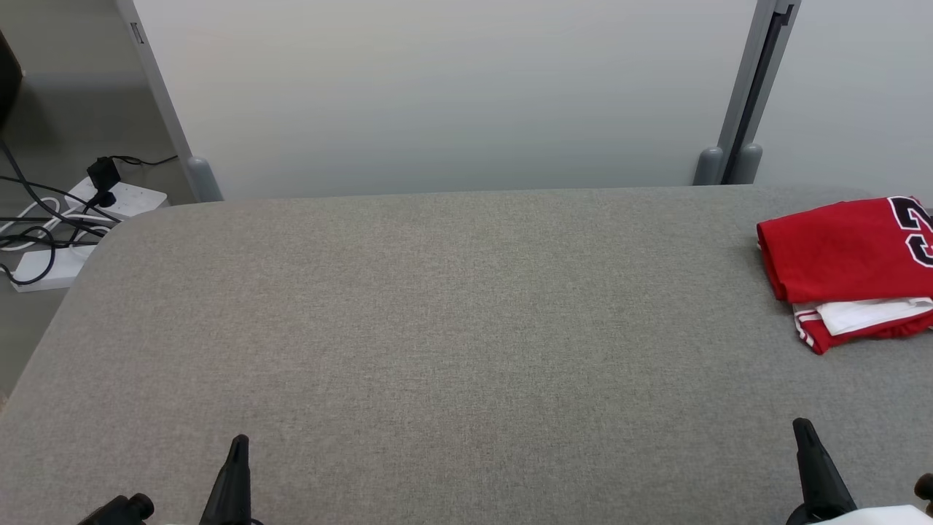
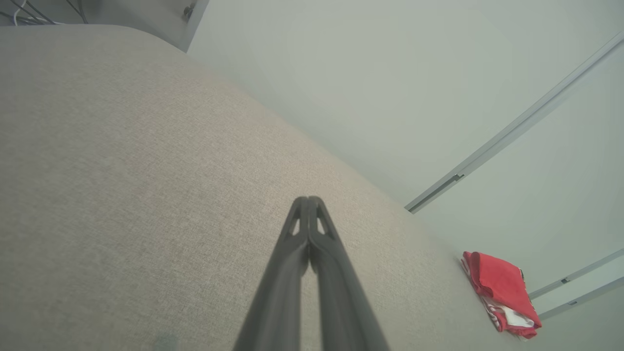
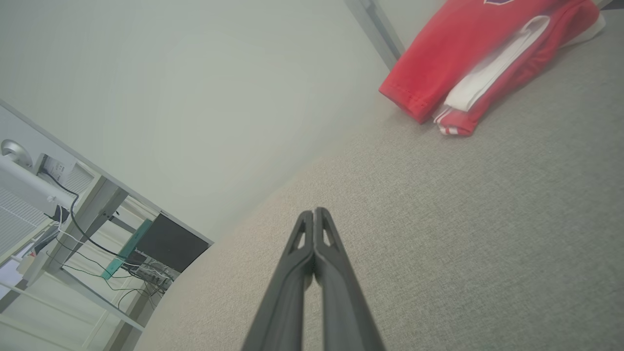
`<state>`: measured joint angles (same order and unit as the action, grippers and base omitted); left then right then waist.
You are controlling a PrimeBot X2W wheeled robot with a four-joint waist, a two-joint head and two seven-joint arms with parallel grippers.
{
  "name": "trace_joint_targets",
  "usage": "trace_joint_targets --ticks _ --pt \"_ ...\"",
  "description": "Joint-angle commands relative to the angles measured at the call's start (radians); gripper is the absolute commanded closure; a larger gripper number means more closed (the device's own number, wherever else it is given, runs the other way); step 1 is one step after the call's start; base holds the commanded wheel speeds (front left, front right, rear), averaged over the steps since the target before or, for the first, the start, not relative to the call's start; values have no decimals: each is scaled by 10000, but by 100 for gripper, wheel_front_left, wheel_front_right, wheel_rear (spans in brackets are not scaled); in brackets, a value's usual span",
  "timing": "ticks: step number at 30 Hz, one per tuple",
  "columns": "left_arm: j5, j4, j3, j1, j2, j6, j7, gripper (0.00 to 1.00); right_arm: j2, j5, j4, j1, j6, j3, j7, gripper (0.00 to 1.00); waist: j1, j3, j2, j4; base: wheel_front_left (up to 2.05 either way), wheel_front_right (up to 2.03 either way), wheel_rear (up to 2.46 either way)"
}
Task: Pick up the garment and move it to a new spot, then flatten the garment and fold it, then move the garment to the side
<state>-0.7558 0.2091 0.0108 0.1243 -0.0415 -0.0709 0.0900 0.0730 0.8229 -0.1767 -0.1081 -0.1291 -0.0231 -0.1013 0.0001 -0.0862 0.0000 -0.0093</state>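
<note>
The garment [image 1: 849, 266] is a red jersey with white trim and a dark number, folded into a compact stack at the far right of the grey table [image 1: 437, 328]. It also appears small at the lower right as the garment [image 2: 502, 292] in the left wrist view, and at the top right as the garment [image 3: 477, 53] in the right wrist view. My left gripper [image 1: 237, 445] hovers near the front edge at the lower left, shut and empty, fingertips pressed together [image 2: 308, 200]. Well short of the jersey, my right gripper [image 1: 802, 426] sits at the lower right, shut on nothing [image 3: 314, 212].
A pale partition wall [image 1: 452, 95] with grey posts [image 1: 743, 95] stands right behind the table's far edge. On the floor at the far left lie power strips [image 1: 80, 219] with tangled cables. A desk frame [image 3: 73, 214] with wiring stands beyond the table.
</note>
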Motion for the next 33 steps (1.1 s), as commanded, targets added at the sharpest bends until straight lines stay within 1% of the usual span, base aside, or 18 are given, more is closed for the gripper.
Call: trace_joint_targets --ticks 1,6,33 --pt "-372 -196 222 -612 -47 -128 -44 100 126 340 204 497 -8 32 129 100 0 22 0 2 0 0 0" --pt "-1089 -146 293 -763 -51 -169 -219 100 101 1008 126 643 -9 -43 300 100 0 98 0 10 0 0 0" --pt "-4212 68 604 -1419 -66 -349 -982 100 -12 3910 -211 1277 -12 -375 1050 100 0 432 0 45 0 0 0"
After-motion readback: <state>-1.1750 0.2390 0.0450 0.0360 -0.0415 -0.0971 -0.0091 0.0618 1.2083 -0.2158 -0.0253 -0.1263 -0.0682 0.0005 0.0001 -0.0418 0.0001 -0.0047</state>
